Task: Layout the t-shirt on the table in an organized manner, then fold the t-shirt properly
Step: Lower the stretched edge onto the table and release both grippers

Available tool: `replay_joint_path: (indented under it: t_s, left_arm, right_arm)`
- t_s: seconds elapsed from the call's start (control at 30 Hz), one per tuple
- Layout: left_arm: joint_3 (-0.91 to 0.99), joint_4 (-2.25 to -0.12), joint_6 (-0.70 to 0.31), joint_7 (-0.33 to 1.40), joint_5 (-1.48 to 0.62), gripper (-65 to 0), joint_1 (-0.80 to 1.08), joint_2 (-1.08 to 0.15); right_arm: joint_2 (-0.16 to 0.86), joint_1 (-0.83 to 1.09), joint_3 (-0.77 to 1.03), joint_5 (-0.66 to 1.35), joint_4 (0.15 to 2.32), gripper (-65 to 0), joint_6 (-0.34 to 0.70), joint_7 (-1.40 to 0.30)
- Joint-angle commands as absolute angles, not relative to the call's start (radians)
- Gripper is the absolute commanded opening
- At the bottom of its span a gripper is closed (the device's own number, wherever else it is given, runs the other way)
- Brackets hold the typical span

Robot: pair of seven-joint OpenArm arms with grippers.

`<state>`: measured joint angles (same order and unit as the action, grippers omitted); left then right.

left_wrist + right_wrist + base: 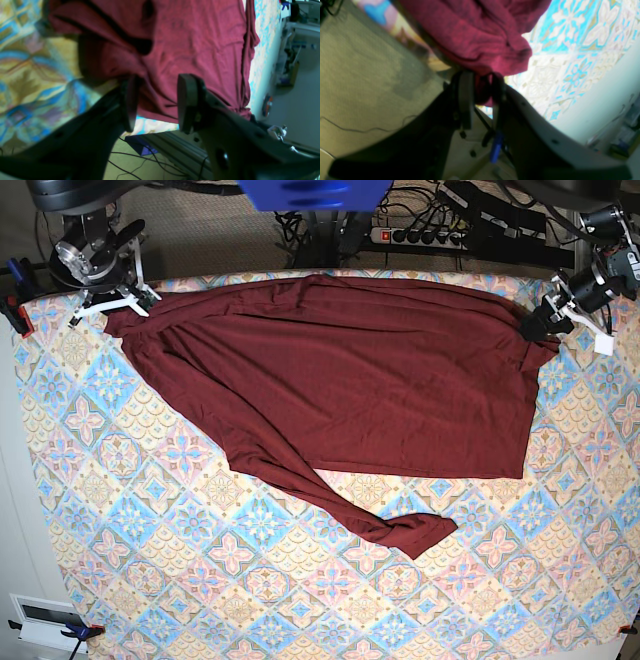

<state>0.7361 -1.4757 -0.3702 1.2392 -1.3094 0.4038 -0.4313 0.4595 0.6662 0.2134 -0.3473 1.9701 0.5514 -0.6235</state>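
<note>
Broadly, the t-shirt (340, 380) is spread across the far half of the table (200, 580), a dark maroon knit with soft creases running through it. A straight edge is seen along the near side toward the base view's right, and one long tapered piece — rumpled at its tip — is trailed diagonally toward the table's middle. The table is covered by a cloth printed in pastel blue, pink and cream diamond floral tiles, laid flat. The left gripper (156, 102) is seen at the far corner on the base view's right, its dark flat pads held apart with the fabric's edge lying between them; no pinch is visible, so it is read as open. The right gripper (481, 97) is seen at the opposite far corner, its jaws drawn close around a bunched fold of the maroon knit — the cloth is gripped there.
</note>
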Motion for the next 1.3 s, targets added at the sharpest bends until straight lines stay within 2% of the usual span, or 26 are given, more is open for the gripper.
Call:
replay_joint_path:
  t_s: [0.0,0.4,0.53,0.63,0.87,1.13,1.27]
  left_arm:
    - [0.782,-1.494,-0.375,1.231,-1.326,-39.9,0.404,-0.453]
    - [0.923,-1.526,-0.371,1.253,-1.349,-39.9,0.302,-0.478]
    - [0.921,-1.526,-0.371,1.254,-1.291,-39.9,0.251,-0.475]
    - [0.892,-1.526,-0.371,1.256,-1.236,-39.8,0.222,-0.456]
    - [0.886,-1.524,-0.371,1.256,-1.129,-39.7,0.174,-0.406]
    - [0.746,-1.524,-0.371,1.248,-1.099,-39.7,0.134,-0.364]
    - [0.74,-1.524,-0.371,1.248,-1.093,-39.7,0.094,-0.323]
  right_arm:
    - [0.472,0.662,0.246,-0.357,1.989,-53.1,0.539,-0.624]
    - [0.444,0.532,0.34,-0.357,1.989,-53.1,0.539,-0.648]
    - [0.444,0.53,0.334,-0.357,1.991,-53.1,0.539,-0.671]
    - [0.444,0.532,0.34,-0.364,1.988,-53.1,0.539,-0.688]
    - [0.444,0.605,0.329,-0.573,1.986,-53.1,0.539,-0.708]
    - [0.446,0.684,0.295,-0.579,1.988,-53.1,0.541,-0.708]
    - [0.446,0.68,0.297,-0.575,1.985,-53.2,0.541,-0.657]
